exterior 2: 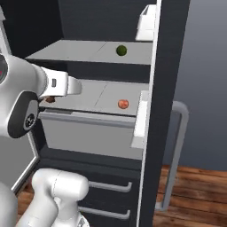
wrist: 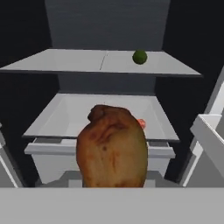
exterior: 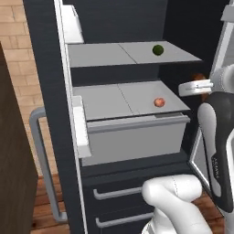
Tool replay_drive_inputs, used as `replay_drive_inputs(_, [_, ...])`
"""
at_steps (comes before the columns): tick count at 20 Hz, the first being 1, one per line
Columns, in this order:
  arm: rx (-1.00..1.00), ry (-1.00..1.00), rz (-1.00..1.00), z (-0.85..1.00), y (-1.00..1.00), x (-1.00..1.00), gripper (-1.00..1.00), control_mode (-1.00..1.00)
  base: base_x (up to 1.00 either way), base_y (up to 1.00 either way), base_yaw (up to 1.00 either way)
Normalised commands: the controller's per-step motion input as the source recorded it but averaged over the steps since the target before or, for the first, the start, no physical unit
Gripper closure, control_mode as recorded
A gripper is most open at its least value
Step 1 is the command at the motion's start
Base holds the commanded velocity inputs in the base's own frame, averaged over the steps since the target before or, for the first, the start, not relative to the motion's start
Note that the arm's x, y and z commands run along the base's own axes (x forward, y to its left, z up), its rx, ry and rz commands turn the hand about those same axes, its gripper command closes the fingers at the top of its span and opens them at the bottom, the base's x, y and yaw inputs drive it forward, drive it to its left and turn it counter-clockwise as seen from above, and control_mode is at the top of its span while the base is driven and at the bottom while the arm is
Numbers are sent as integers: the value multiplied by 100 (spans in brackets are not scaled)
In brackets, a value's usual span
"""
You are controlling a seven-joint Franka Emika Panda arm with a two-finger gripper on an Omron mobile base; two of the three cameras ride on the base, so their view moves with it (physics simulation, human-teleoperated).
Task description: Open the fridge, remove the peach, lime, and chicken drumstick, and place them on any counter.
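Pale grey shelves of the open fridge hold the lime above the peach; jaws grip the glossy brown chicken drumstick.

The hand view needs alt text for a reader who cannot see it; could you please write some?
A brown chicken drumstick looms close in front of the open fridge. Behind it, a lime sits on the upper shelf, and a peach peeks out on the lower shelf.
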Motion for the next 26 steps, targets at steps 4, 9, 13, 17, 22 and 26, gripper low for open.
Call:
replay_drive_inputs(4, [0,0,0,0,0,0,100,100,-100,-12,-22])
replay_drive_inputs(9, [0,0,0,0,0,0,100,100,-99,-21,-36])
replay_drive_inputs(13, [0,0,0,0,0,0,100,100,-59,-15,-62])
replay_drive_inputs(17, [0,0,0,0,0,0,100,100,-28,0,-92])
replay_drive_inputs(22, [0,0,0,0,0,0,100,100,-32,0,-92])
replay_drive_inputs(26, [0,0,0,0,0,0,100,100,-48,0,-83])
